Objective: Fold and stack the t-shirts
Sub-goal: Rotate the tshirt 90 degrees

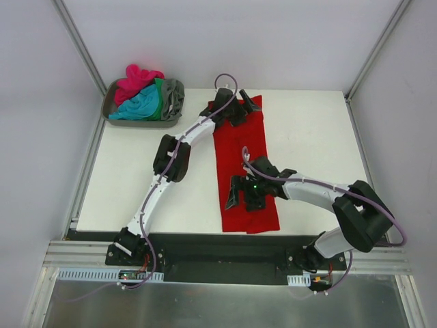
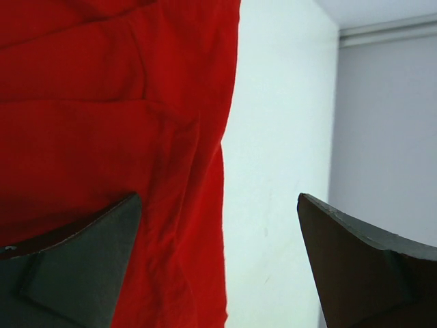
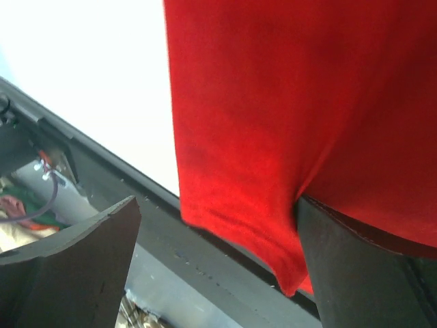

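Note:
A bright red t-shirt point(image 1: 240, 160) lies as a long narrow strip down the middle of the white table point(image 1: 311, 137). My left gripper point(image 1: 240, 109) is open over the strip's far end. In its wrist view the shirt's edge point(image 2: 102, 102) runs between the fingers, one finger point(image 2: 82, 266) over cloth and the other over bare table. My right gripper point(image 1: 244, 198) is open over the near end. Its wrist view shows the red hem point(image 3: 287, 89) hanging a little past the table's front edge, with one finger point(image 3: 355, 273) against the cloth. More t-shirts, pink point(image 1: 136, 78), teal point(image 1: 136, 106), green and grey, lie bunched in a tray.
The grey plastic tray point(image 1: 109, 102) stands at the table's far left corner. A black rail point(image 1: 225, 242) runs along the front edge by the arm bases. Grey walls and metal posts close in the table on three sides.

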`<state>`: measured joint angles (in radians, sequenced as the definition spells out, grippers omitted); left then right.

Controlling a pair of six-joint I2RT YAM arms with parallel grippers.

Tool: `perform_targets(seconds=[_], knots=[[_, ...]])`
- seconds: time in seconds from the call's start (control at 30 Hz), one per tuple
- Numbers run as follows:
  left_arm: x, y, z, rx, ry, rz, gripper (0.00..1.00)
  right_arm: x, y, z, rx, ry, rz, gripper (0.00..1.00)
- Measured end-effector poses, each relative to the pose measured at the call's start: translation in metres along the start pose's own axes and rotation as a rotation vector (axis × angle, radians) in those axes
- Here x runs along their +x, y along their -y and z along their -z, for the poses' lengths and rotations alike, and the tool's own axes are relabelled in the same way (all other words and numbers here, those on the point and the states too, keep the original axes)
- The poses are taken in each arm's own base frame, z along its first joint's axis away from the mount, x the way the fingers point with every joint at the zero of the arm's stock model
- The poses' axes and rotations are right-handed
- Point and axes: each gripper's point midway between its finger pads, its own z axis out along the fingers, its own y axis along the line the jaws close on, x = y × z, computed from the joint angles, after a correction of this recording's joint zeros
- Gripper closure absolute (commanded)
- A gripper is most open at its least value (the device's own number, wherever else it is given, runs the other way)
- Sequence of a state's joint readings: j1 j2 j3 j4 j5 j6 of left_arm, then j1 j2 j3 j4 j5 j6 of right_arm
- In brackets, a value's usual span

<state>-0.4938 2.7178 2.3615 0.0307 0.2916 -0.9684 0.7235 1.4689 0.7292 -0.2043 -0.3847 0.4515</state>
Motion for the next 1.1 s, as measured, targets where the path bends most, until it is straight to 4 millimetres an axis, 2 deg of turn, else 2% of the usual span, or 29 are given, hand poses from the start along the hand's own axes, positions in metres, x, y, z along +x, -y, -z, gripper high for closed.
perform_targets(seconds=[0.07,0.2,0.43,0.5,0.57,0.67,0.77,0.83,0.93,1.0,1.1], knots=[[0.0,0.007,-0.01,0.043,0.021,0.036,0.01,0.005,-0.012,-0.002,-0.031,-0.033,0.028,0.04],[-0.005,0.011,-0.015,0.084,0.053,0.081,0.01,0.008,-0.026,0.001,-0.092,-0.059,0.065,0.04],[-0.014,0.015,-0.024,0.188,0.103,0.09,0.01,0.007,-0.032,0.006,-0.122,-0.052,0.084,0.04],[-0.015,0.019,-0.025,0.211,0.107,0.088,0.01,0.002,-0.027,0.012,-0.084,-0.019,0.075,0.04],[-0.014,0.021,-0.025,0.224,0.099,0.077,0.01,-0.007,-0.011,0.022,0.011,0.042,0.047,0.04],[-0.011,0.021,-0.025,0.225,0.088,0.035,0.01,-0.021,0.018,0.046,0.181,0.161,0.005,0.04],[-0.008,0.023,-0.019,0.205,0.061,-0.029,0.01,-0.025,0.034,0.073,0.276,0.252,-0.01,0.04],[-0.007,0.031,-0.009,0.194,0.034,-0.079,0.01,-0.027,0.038,0.092,0.298,0.32,-0.016,0.04],[-0.01,0.064,0.024,0.21,0.002,-0.155,0.01,-0.029,0.041,0.114,0.289,0.423,-0.04,0.04],[-0.012,0.092,0.056,0.235,-0.012,-0.201,0.01,-0.026,0.048,0.123,0.285,0.475,-0.066,0.04],[-0.009,0.14,0.135,0.288,-0.022,-0.293,0.01,-0.018,0.062,0.129,0.295,0.51,-0.101,0.04]])
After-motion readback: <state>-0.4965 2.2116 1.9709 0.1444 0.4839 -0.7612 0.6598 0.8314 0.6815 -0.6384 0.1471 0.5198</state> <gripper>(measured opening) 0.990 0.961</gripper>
